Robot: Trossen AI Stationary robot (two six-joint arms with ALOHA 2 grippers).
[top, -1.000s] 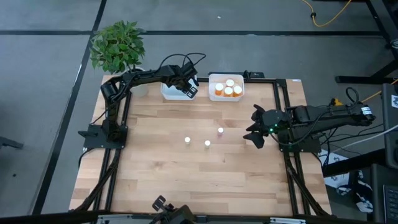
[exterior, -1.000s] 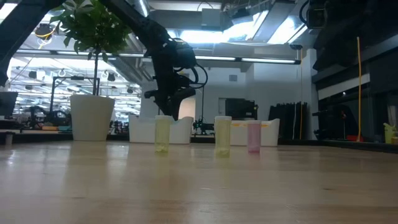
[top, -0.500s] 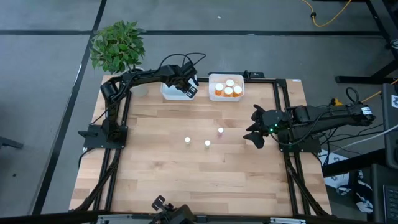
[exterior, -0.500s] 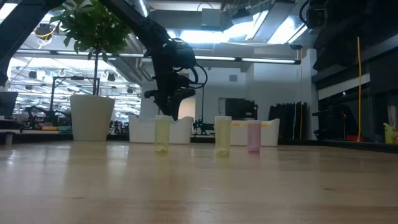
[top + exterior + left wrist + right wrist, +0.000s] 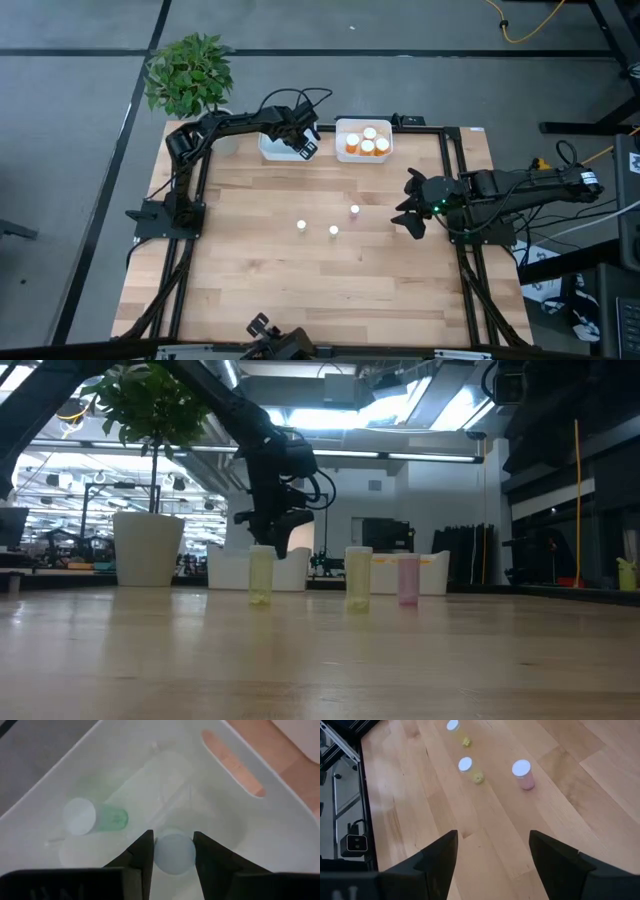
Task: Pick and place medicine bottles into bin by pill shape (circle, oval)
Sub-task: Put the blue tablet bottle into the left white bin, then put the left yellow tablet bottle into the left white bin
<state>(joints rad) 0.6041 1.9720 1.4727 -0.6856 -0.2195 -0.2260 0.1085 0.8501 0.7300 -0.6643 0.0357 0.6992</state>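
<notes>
High view first: the wooden surface has a dark frame running along its left and right edges. At the top edge, in the middle of the frame, two white bins sit side by side. The left bin has the left tool hanging over it. The right bin holds four orange bottles, packed close together.

Left wrist view looks down into the left bin. The left tool has a pale bluish bottle between its two dark fingers, which are closed onto the white cap. A green bottle lies on its side on the bin floor, just beside it but apart. The bin walls are close on all sides.

Three small bottles stand in the middle of the surface: a yellow bottle, a second yellow bottle near it, and a pink bottle up and to the right. They are apart from each other, and lots of bare wood lies around them, most of all in the lower half of the frame.

The right tool waits over the right side of the surface, right of the pink bottle and well apart from it. Its fingers are spread wide with nothing between them.
</notes>
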